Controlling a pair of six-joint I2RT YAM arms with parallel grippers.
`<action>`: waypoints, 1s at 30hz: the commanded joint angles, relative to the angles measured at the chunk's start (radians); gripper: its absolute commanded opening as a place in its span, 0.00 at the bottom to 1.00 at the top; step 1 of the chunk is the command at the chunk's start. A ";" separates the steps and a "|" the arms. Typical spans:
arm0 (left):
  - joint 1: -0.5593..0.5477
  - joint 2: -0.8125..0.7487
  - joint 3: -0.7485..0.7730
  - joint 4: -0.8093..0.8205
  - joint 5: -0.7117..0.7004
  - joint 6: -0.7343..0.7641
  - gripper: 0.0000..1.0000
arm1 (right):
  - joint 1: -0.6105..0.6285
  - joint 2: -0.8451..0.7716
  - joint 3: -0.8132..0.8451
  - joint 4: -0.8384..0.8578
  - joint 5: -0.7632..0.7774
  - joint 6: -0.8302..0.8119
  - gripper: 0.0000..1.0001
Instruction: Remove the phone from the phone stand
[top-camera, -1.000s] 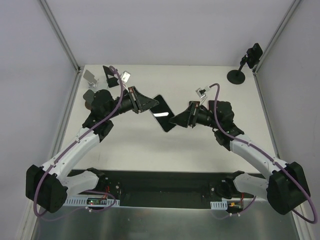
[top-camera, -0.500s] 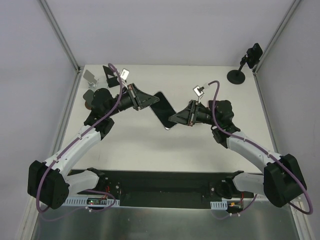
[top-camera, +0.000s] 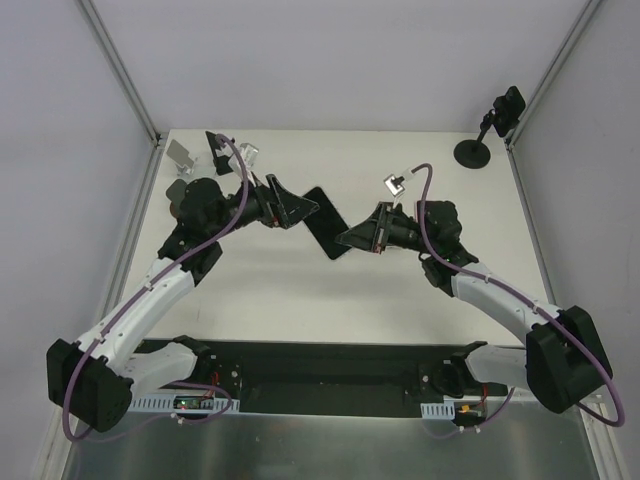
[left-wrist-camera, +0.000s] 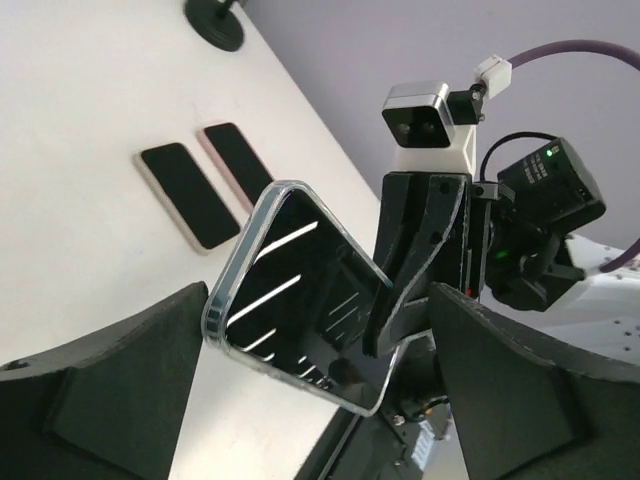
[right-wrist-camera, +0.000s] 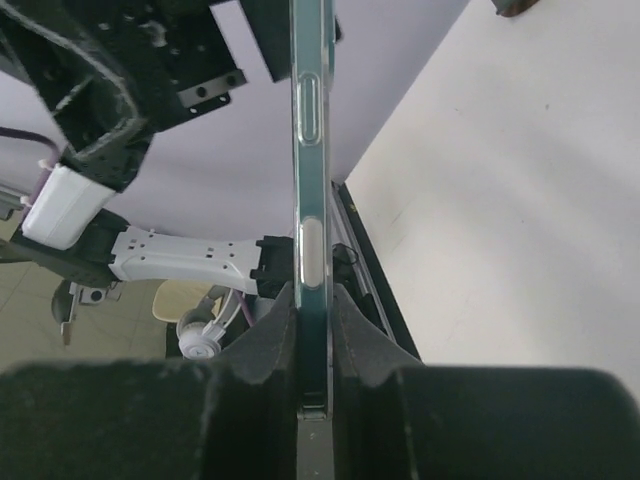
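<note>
You have bare tabletop (top-camera: 300, 285) across the near half and along the middle of the far edge. The raised phone (top-camera: 323, 222) bars the centre. A silver stand (top-camera: 181, 154) and a black stand (top-camera: 217, 152) crowd the far-left corner; a round-base mount (top-camera: 472, 152) guards the far-right one. Two flat phones (left-wrist-camera: 187, 196) lie short of that mount.

Phone (left-wrist-camera: 300, 300): glossy black face, pale streaks across it, clear silvery rim. Table (top-camera: 400, 290): plain off-white. Arms (top-camera: 150, 300): white links, black joints. Cables (left-wrist-camera: 580, 46): purple. Spare phones (left-wrist-camera: 188, 195): black faces, pinkish rims. Walls (top-camera: 330, 60): pale grey.
</note>
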 joint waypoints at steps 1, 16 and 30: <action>-0.007 -0.104 0.033 -0.118 -0.129 0.203 0.93 | 0.000 -0.029 0.039 -0.059 0.082 -0.083 0.01; -0.007 -0.333 -0.275 -0.218 -0.468 0.486 0.99 | 0.002 -0.014 0.055 -0.453 0.605 -0.122 0.01; -0.007 -0.373 -0.389 -0.208 -0.582 0.566 0.99 | 0.013 0.285 0.196 -0.396 0.716 -0.043 0.01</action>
